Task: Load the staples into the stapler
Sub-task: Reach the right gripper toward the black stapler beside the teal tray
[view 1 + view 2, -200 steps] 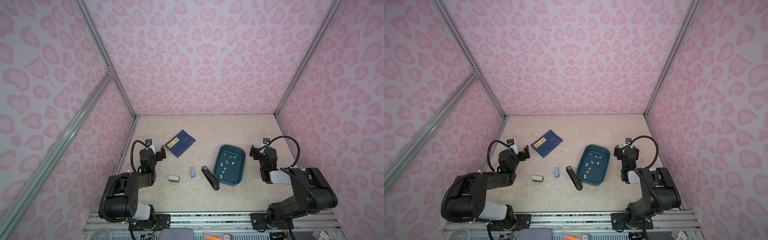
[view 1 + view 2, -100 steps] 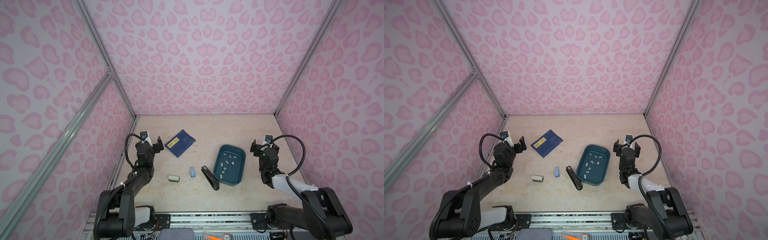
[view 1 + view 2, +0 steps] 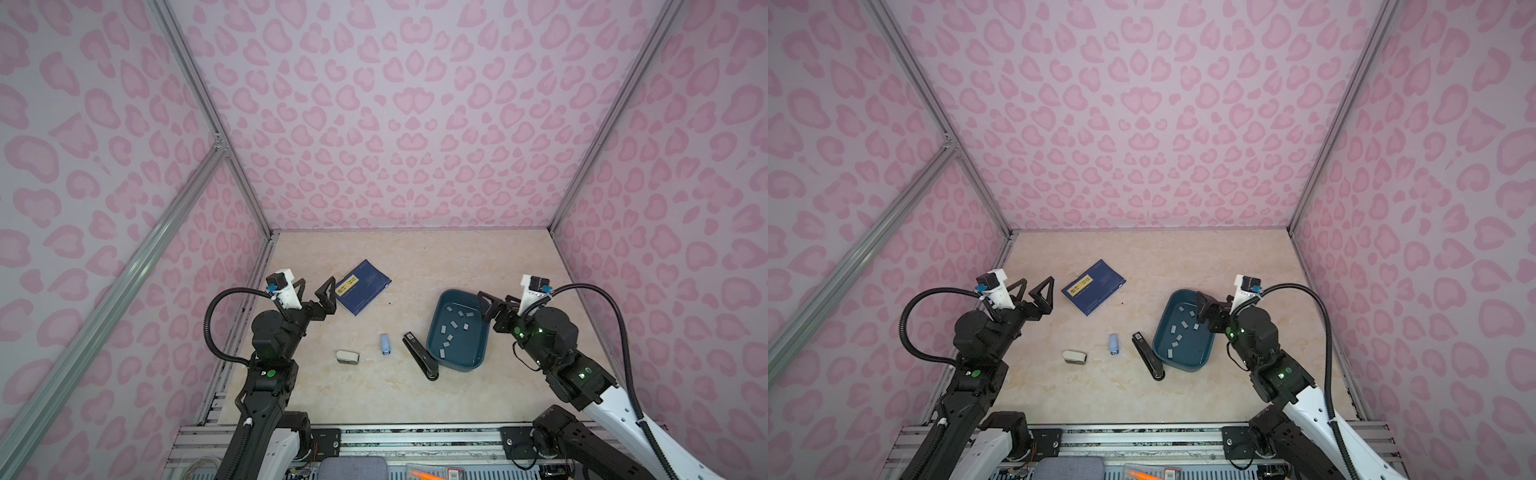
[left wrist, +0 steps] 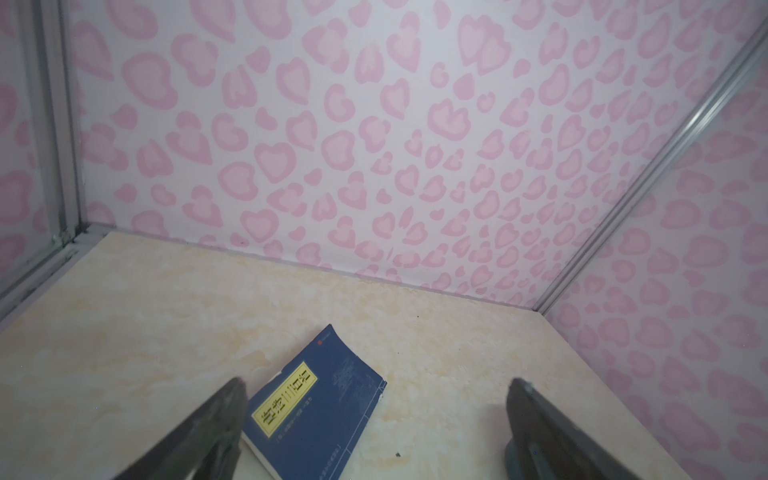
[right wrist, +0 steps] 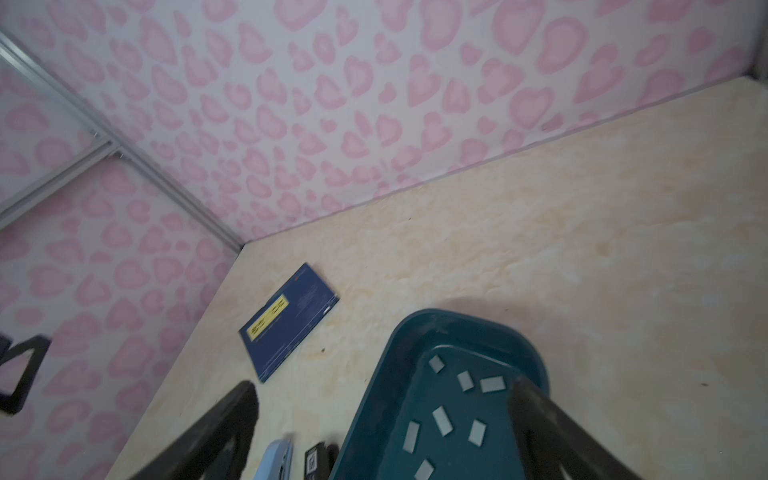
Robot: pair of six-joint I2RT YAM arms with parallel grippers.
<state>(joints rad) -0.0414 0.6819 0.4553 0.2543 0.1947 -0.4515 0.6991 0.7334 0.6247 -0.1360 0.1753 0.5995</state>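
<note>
Pink heart-patterned walls stand around a beige marbled table point(image 3: 415, 257). On the left side, the left gripper point(image 3: 313, 291) hangs above the table with its jaws spread wide, and it holds nothing. Just ahead of its fingers point(image 4: 216, 415), a little to their right, lies a dark blue book point(image 3: 363, 286) with a yellow label, flat on the table. In the left wrist view the book shows in the gap between the two fingers, but they do not touch it.

Back from this gripper, toward the robot's base and to its right, a small white object point(image 3: 347, 356) lies alone. Next to the right of it is a small light blue stapler point(image 3: 385, 344).

Further right lies the black stapler point(image 3: 419, 355), closed, its long side just beside the teal tray point(image 3: 457, 368). The staples point(image 5: 442, 420) are scattered loose on the tray's floor, apart from the black stapler.

The right gripper point(image 3: 488, 305) hangs at the tray's far right corner. Its jaws stand well apart and nothing is between them. In the right wrist view the staples lie just ahead of its fingers point(image 5: 536, 415), and the black stapler is to its left, on the other side of the tray.
</note>
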